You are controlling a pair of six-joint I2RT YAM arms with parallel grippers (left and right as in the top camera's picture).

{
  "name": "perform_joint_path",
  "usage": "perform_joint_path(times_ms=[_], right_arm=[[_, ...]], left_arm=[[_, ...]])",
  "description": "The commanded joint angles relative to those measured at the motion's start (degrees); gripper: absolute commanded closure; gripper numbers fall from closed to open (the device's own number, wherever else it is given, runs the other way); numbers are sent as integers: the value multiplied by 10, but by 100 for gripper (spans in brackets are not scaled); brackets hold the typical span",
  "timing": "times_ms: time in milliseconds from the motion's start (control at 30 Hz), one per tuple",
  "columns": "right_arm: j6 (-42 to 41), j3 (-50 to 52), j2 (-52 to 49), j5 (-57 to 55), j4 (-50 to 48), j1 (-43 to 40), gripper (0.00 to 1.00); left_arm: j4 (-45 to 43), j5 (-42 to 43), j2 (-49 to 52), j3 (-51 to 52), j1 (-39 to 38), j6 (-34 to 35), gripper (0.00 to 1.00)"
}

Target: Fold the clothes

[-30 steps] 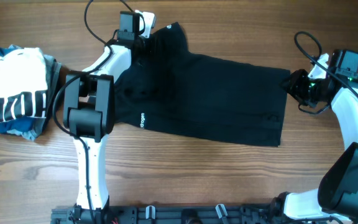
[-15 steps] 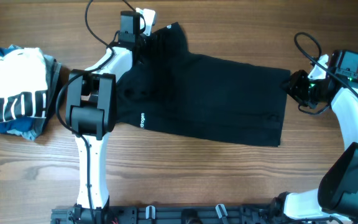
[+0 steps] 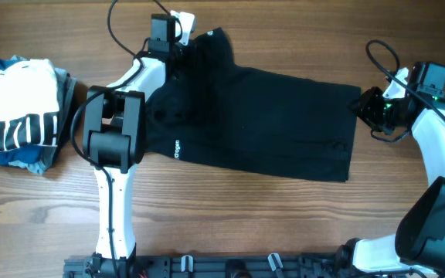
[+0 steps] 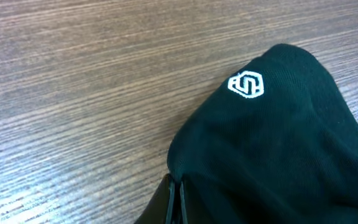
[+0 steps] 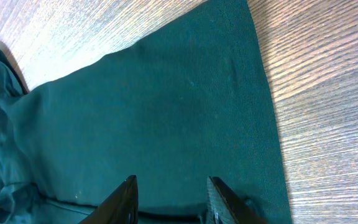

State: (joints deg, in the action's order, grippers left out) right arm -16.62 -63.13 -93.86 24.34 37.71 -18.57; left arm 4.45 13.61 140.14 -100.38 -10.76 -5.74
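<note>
black T-shirt [image 3: 261,116] lies spread flat mid-frame on the table [image 3: 284,232], left gripper [image 4: 176,199] pinched closed on its upper-left corner, right gripper [image 5: 171,190] partly open over the right edge, probably readying a fold lift

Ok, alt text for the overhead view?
A black soft T-shirt lies spread on the brown wooden table, left fingers at its upper-left corner, right fingers at its right edge. A white black-striped garment sits far left.
</note>
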Motion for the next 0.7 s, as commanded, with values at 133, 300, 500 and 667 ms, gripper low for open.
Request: perform_joint_path(times_ms=[133,300,500,667], right_arm=[[-6,6,-9,-3,-4,2,65],[-5,6,-9,-3,-9,2,65],[-5,6,-9,-3,-10,2,65],[-5,6,-9,-3,-13,2,65]], left_arm=[[86,9,-115,11,-7,0,96],[201,4,-202,11,-7,-1,96],[435,-26,-230,11,-7,0,83],[452,-68,-228,11,-7,0,56]])
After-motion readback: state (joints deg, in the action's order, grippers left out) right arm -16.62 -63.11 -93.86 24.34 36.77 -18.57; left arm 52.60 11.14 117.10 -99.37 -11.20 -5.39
